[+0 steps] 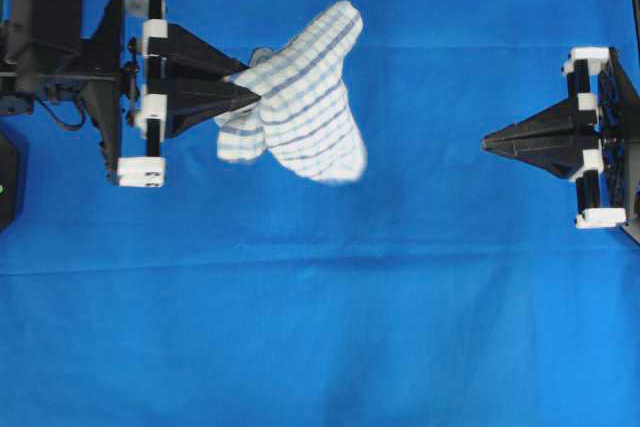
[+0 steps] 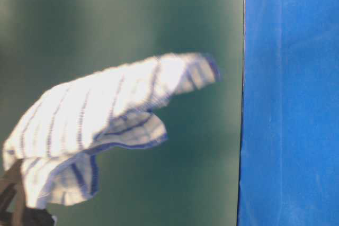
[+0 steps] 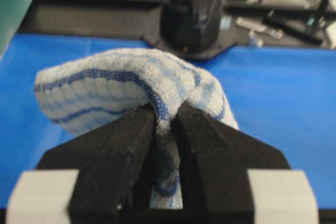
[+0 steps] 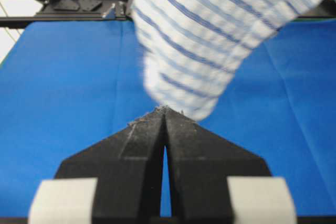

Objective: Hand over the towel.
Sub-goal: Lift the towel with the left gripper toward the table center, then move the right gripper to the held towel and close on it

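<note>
The left claw [image 1: 250,97] pinches the towel [image 1: 300,92] by one edge, lifted off the blue cloth [image 1: 320,327]. The right claw [image 1: 487,143] waits well apart, jaws pressed together and empty — it should open wide before closing on the loose end — then the left lets go.

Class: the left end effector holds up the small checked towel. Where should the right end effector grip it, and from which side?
Probably the free lobe of the white, blue-striped cloth towel, approached from the right end effector; the left end effector pinches the opposite edge.
</note>
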Motion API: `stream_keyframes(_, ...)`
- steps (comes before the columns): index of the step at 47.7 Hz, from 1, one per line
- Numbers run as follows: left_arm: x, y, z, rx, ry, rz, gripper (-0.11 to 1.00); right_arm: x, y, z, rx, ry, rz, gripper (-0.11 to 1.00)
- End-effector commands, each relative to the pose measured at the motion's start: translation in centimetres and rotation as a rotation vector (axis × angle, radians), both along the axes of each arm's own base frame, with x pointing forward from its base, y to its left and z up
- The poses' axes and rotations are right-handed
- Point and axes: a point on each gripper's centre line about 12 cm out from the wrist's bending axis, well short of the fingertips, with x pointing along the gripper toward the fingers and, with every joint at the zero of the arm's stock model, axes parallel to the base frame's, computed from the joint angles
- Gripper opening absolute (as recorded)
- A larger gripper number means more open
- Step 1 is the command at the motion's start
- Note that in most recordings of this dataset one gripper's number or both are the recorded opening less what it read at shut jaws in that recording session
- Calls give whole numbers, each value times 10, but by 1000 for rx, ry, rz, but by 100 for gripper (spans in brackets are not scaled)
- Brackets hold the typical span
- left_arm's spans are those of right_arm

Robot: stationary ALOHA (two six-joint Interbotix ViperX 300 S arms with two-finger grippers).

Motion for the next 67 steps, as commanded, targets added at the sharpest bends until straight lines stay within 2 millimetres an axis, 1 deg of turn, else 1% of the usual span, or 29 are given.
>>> stream_keyframes(1,-2,-4,11,2,-46,-12,7,3,0,10,-2,-32,0,0)
stream_keyframes(8,1,-4,9,3,-38,-12,7,5,-2,8,15,-31,-10,0)
stream_keyframes(14,2,-4,9,3,-37,-12,7,10,-3,12,16,-57,-14,0)
stream_keyframes(22,2,-4,8,3,-34,-12,7,20,-6,21,14,-85,-25,0)
stream_keyframes(26,3,-4,7,3,-32,-12,7,31,-7,25,19,-82,-30,1)
stream_keyframes(28,3,-4,6,4,-29,-12,7,36,-8,26,28,-77,-33,11)
stream_keyframes(32,4,-4,6,3,-28,-12,7,52,-9,32,47,-76,-40,39)
stream_keyframes(35,5,-4,4,4,-23,-12,7,66,-10,34,54,-81,-43,56)
stream_keyframes(37,6,-4,3,2,-18,-12,7,76,-11,36,63,-90,-48,65)
stream_keyframes(40,7,-4,1,2,-12,-12,7,91,-12,35,80,-94,-58,73)
stream_keyframes(43,9,-4,0,2,-9,-12,7,109,-14,36,92,-95,-66,72)
stream_keyframes(50,11,-4,-2,2,-3,-12,7,147,-16,30,105,-71,-75,73)
stream_keyframes(51,12,-4,-3,2,0,-12,7,155,-16,29,108,-65,-76,73)
stream_keyframes(56,13,-3,-4,2,3,-12,7,177,-17,25,119,-49,-82,73)
stream_keyframes(61,14,-3,-5,1,6,-12,7,192,-18,21,121,-26,-82,73)
stream_keyframes(67,14,-3,-5,2,3,-12,7,199,-18,19,132,-18,-88,73)
